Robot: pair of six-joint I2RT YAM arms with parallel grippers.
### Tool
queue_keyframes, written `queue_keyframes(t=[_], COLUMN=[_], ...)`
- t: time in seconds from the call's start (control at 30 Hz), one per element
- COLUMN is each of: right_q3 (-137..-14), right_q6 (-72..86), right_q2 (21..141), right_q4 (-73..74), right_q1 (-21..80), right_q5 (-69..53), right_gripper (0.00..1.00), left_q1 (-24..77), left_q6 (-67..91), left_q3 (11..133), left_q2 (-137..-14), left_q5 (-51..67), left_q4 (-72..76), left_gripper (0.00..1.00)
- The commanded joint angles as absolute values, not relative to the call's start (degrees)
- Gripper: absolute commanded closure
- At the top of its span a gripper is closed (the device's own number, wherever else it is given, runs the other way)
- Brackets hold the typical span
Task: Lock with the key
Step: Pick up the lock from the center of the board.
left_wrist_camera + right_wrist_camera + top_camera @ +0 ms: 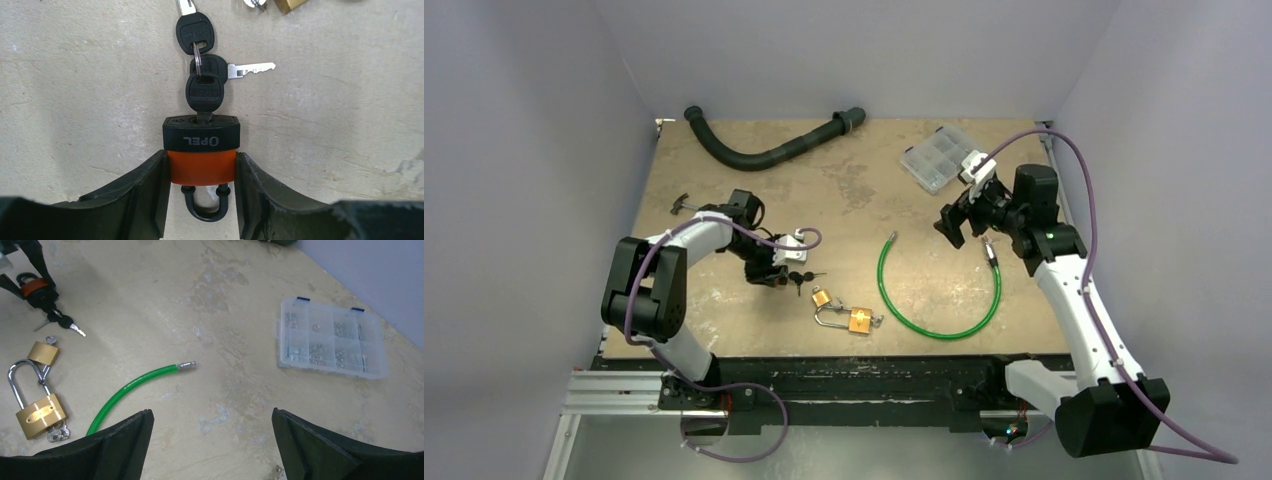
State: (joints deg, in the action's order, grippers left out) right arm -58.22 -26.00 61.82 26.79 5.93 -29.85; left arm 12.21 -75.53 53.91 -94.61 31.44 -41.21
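An orange padlock (201,167) with a black cap and a black shackle lies flat on the table. A black-headed key (203,92) sits in its keyhole, with two more keys on the same ring. My left gripper (201,156) has its fingers pressed against both sides of the orange body. The top view shows this gripper (767,268) at the table's left, the keys (804,277) sticking out to its right. My right gripper (964,215) hangs open above the table's right half, holding nothing. From the right wrist the padlock (31,287) shows far left.
A large brass padlock (859,320) and a small one (821,297) lie just right of the keys. A green cable (939,290) curves across the centre. A clear parts box (936,158) sits at back right, a black hose (769,150) at the back.
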Motion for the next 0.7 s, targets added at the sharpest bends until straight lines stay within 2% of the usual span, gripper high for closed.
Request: queue_keyframes(t=[0.0, 0.27, 0.57, 0.67], right_q3=[-56.8, -55.4, -53.6, -52.2], right_q6=[-26.2, -31.0, -39.8, -40.2], right_q2=[58.9, 57.4, 57.1, 57.4], right_q4=[20.7, 16.8, 13.4, 10.4], right_q1=[6.2, 11.2, 22.1, 26.8], right_q5=[-34.4, -34.9, -33.9, -31.6], right_gripper=[0.01, 0.01, 0.01, 0.01], left_q1=[13.5, 17.9, 23.3, 24.5], left_q6=[-66.7, -50.2, -34.1, -27.9], left_q3=[61.6, 78.4, 88.5, 90.5], left_q2=[-94.6, -98.4, -102.2, -103.3], left_q5=[36.5, 46.2, 47.5, 45.8], left_q4=[-47.3, -61.5, -67.3, -68.3], left_gripper=[0.88, 0.92, 0.93, 0.97])
